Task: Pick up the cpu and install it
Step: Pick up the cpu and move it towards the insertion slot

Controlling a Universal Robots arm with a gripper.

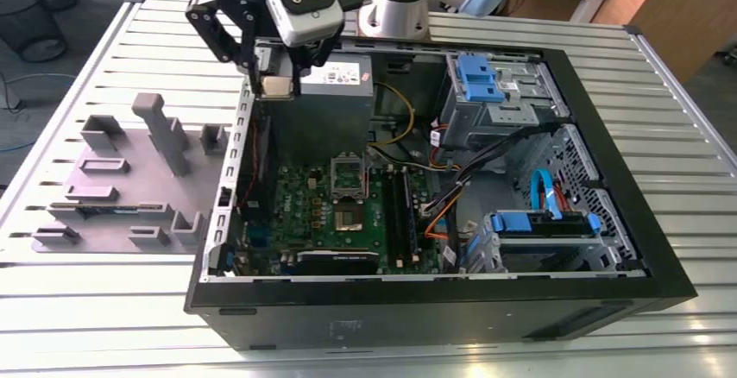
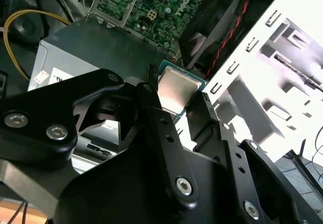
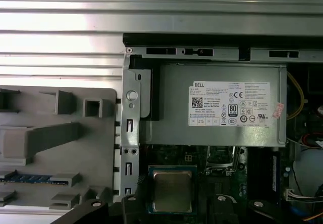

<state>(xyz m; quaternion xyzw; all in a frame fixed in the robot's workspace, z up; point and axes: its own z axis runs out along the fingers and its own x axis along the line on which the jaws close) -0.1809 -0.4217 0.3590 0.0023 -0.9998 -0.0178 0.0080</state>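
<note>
Evidently the gripper [image 2: 177, 104] pinches the cpu [image 2: 176, 89] by opposite edges, closed only to chip width; raised near the power supply [image 3: 217, 128], presumably sparing its underside contacts.

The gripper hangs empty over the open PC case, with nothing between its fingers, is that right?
Not quite. The gripper is not empty: it is shut on the cpu, a small silver square pinched between its fingers, as the second wrist view shows. The rest stands: it hangs over the open PC case.
</note>
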